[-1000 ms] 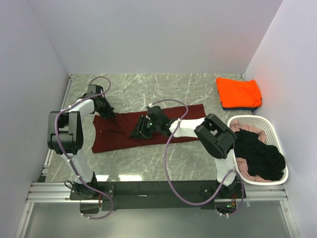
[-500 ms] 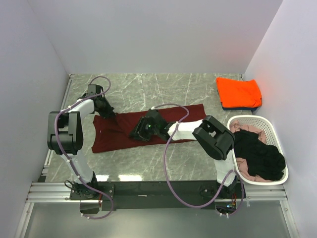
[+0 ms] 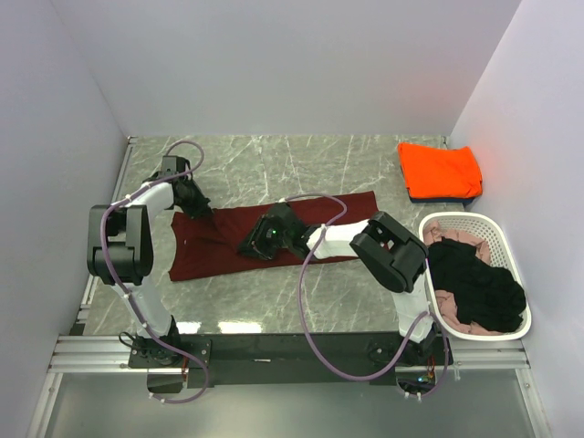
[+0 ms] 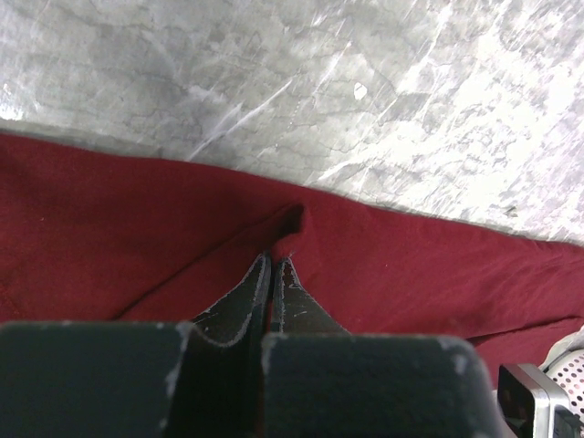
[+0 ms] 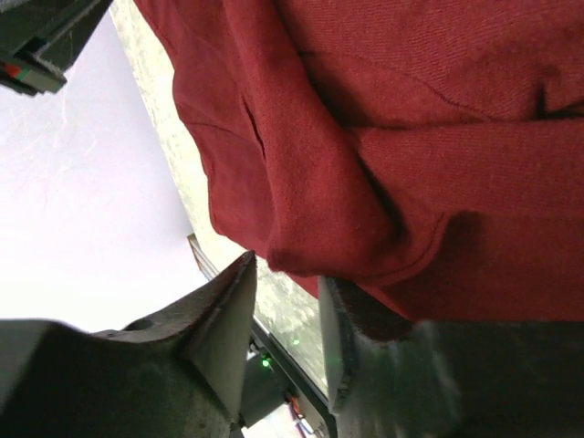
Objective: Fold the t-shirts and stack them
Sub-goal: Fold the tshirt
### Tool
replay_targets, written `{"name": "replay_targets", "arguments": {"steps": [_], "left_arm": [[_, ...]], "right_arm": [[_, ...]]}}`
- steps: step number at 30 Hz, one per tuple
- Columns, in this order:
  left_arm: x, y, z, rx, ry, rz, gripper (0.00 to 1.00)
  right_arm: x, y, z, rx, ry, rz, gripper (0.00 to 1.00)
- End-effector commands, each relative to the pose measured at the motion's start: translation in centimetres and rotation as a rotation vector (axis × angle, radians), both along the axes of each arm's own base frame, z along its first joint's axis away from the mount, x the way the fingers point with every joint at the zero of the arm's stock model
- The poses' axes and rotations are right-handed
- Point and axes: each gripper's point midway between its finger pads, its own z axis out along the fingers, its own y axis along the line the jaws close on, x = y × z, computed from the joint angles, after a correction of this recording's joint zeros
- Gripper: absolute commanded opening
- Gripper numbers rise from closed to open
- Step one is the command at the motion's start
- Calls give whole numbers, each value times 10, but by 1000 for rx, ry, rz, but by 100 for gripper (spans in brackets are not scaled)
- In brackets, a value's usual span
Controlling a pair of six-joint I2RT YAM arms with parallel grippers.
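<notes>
A dark maroon t-shirt [image 3: 214,254] lies spread across the middle of the marble table. My left gripper [image 3: 203,213] is shut on a pinched-up ridge of its far left edge, and in the left wrist view the fingertips [image 4: 274,262] meet on the maroon cloth [image 4: 411,255]. My right gripper [image 3: 252,246] sits low at the shirt's near edge. In the right wrist view its jaws [image 5: 287,269] stand apart. A rolled fold of the maroon cloth [image 5: 411,137] hangs at their tips and drapes over the right finger [image 5: 333,310].
A folded bright orange t-shirt [image 3: 440,169] lies at the back right on a dark blue one [image 3: 422,195]. A white perforated basket [image 3: 470,217] at the right edge holds a black t-shirt [image 3: 476,287] and pale pink cloth [image 3: 447,301]. Grey walls enclose the table.
My right gripper has slid a little to the left along the shirt's near edge and its jaws have narrowed slightly. The left arm has not moved.
</notes>
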Motion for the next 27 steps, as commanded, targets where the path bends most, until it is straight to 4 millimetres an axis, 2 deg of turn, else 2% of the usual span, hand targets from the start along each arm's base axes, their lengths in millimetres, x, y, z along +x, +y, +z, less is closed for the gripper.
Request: {"name": "replay_targets", "arguments": {"steps": [1,2,5,6,8,13,19,27], "left_arm": [[13,-1,30,5,-70,2,1],[15,0,32,7,-77,2,1],[19,-1,36,3,-79,5,1],[20,-1,35,3,-77,6,1],[24,0,38,4,-81,9,1],[31,0,45,7,-97,16,1],[41,1,50,2,-110,31,1],[39,3,51,-2,-107,55,1]], "right_arm": [[6,14,13,54,-18,-7,38],[6,14,14,56,-19,-7,37],[8,14,17,57,-23,-8,24],[10,13,20,56,-30,-11,16],[14,10,22,54,-38,-14,9],[27,0,25,60,-49,-23,2],[46,-9,32,68,-69,-17,0],[61,-15,37,76,-82,13,0]]}}
